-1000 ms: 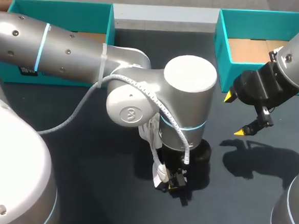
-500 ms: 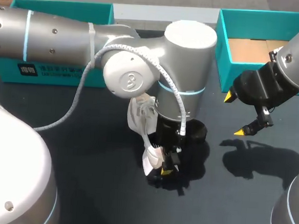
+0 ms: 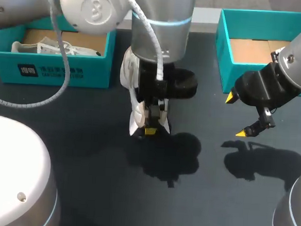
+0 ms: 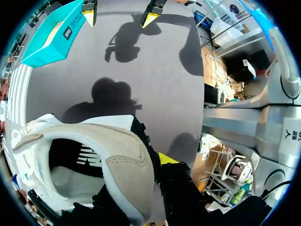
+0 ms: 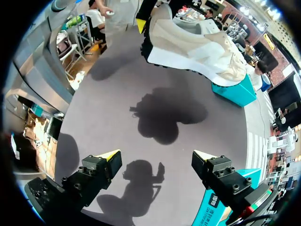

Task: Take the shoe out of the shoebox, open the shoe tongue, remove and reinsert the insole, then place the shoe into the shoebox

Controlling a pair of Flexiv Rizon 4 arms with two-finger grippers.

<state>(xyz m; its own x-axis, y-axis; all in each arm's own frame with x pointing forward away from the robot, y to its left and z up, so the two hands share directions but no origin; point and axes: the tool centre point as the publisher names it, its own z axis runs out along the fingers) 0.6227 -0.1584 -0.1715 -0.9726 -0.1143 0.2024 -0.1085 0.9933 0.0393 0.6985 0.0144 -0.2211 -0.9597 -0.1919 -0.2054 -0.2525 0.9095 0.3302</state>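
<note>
A white and beige shoe (image 3: pixel 129 73) with a black sole hangs in the air over the middle of the dark table (image 3: pixel 85 155). My left gripper (image 3: pixel 152 124) is shut on its heel collar. In the left wrist view the shoe (image 4: pixel 113 160) fills the space at the fingers, one yellow tip outside the heel and the other finger hidden inside. My right gripper (image 3: pixel 241 116) stands open and empty to the right, apart from the shoe. Its wrist view shows the shoe (image 5: pixel 193 44) held aloft ahead of the open right gripper (image 5: pixel 155 157).
A teal shoebox (image 3: pixel 60 73) at the back left holds a second white shoe (image 3: pixel 51 48) with loose laces. Another teal box (image 3: pixel 223 51) at the back right shows only its cardboard bottom. Shadows of both grippers lie on the table.
My left arm has lifted the shoe off the table and carried it toward the back, uncovering the left shoebox. The right arm has not moved.
</note>
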